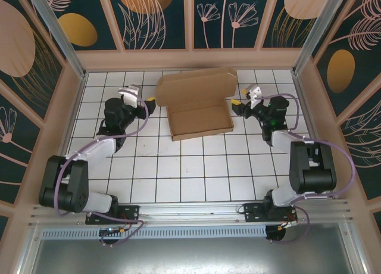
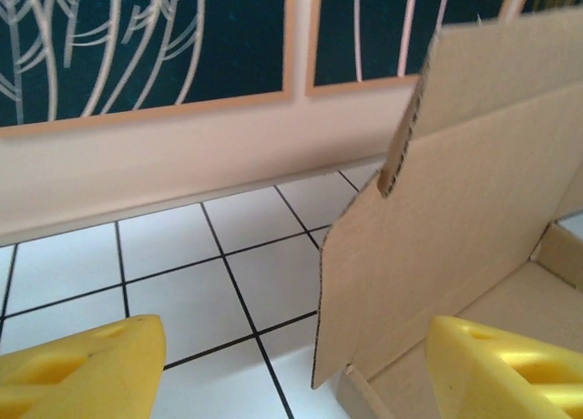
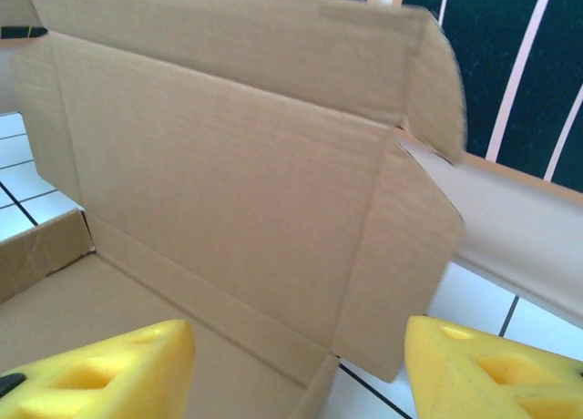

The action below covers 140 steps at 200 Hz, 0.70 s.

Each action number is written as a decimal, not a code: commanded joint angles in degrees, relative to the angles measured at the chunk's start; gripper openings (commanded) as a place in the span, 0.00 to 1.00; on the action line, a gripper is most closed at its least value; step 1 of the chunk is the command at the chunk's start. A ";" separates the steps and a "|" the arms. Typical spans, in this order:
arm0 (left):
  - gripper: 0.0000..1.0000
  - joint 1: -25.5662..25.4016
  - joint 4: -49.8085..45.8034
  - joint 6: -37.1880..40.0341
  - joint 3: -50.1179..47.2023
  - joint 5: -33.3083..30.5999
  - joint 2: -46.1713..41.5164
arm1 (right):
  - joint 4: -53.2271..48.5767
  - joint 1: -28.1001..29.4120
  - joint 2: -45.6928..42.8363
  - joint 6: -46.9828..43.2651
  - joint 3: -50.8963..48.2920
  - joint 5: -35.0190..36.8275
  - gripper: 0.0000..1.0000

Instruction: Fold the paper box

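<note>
Table (image 1: 178, 167): paper box (image 1: 199, 116) between left hand (image 1: 150, 100), right hand (image 1: 237, 102).

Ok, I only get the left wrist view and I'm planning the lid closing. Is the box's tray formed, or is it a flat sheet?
Observer: It's formed. From above, the paper box is a shallow tray with its side walls up, and its lid is raised at the far edge.
Operator: Where is the other arm?
Observer: The right pincer sits at the box's right side, opposite the left pincer.
Operator: Is it gripping the cardboard?
Observer: No. In the right wrist view its fingers are spread wide, facing the lid's inner face and clamped on nothing.
</note>
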 commanded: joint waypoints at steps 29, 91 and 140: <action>0.75 1.84 2.28 7.40 7.63 4.51 7.57 | 3.98 -2.48 9.56 -2.20 9.77 -5.85 0.63; 0.74 2.46 -1.13 9.23 15.22 12.08 15.70 | 1.59 -2.48 22.35 -1.38 22.99 -9.13 0.62; 0.51 2.54 -2.70 9.16 19.47 16.67 21.56 | -0.14 -2.39 27.09 -0.09 28.41 -12.78 0.43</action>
